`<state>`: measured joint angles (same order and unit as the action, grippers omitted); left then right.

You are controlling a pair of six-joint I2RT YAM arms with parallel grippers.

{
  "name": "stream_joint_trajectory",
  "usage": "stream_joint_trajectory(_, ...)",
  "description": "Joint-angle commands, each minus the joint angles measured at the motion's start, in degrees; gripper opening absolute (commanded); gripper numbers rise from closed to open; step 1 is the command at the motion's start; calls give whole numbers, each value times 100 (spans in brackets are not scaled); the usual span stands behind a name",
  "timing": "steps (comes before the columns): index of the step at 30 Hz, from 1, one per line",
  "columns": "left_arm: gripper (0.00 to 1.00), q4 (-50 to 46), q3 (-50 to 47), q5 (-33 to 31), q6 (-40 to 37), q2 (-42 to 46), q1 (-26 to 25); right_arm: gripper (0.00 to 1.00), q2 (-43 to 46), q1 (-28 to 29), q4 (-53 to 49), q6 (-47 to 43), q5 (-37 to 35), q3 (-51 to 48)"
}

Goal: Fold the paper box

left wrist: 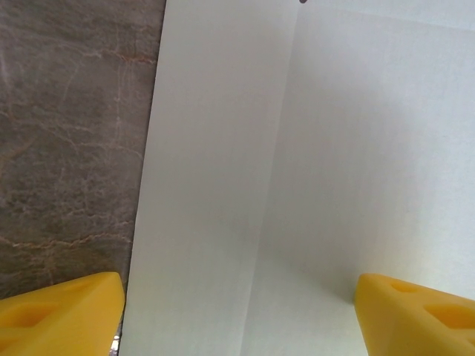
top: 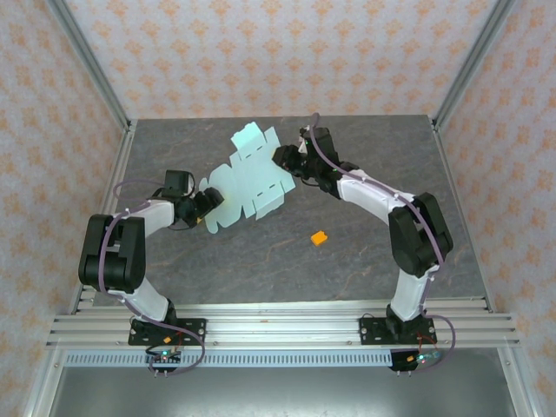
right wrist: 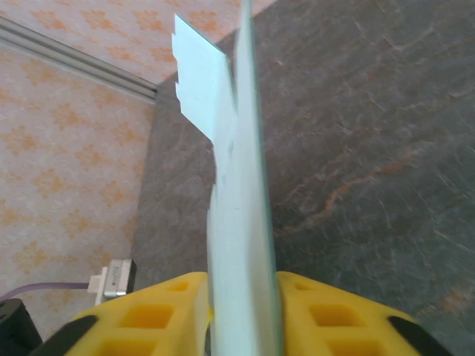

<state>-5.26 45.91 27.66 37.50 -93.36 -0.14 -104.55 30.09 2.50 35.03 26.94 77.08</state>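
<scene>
Mint paper box (top: 252,178) (flat, creased): right jaws clamp it, left jaws gape.

Robot test cell in a lab setup: alu-profile posts (top: 90,61) w/ orange-pattern wallpaper panels (top: 287,52) box in a grey stone-look bench (top: 347,269), left arm (top: 113,252) & right arm (top: 417,230) bolted to slotted rails (top: 287,328) at its near edge.

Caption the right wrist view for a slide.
Right pincer pinches the flat paper box edge-on over the grey table.
</scene>
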Motion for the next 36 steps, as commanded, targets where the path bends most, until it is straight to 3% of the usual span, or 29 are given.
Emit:
stream_joint_trajectory(1, 81, -388, 63, -51, -75, 29, -63, 21, 160, -40, -881, -448, -79, 175)
stream_joint_trajectory(13, 81, -552, 120, -107, -126, 276, -60, 9, -65, -234, -1774, -1169, 738, 657)
stream_joint_trajectory(19, 82, -813, 156, -736, -375, 797, -65, 4, 362, -636, -2175, -2162, 1475, 558)
stream_joint_trajectory(25, 83, 488, 125, -561, -652, 1707, -266, 0, 985, -1150, -2707, -3560, 2233, 563)
stream_joint_trajectory(31, 83, 1832, 636, -5, -2357, 1549, -811, 0, 1469, -1629, -2928, -4236, 2913, 578)
stream_joint_trajectory(36, 83, 1307, 1648, 1234, -3560, 800, -812, 0, 1786, -1761, -3369, -4827, 3270, 789)
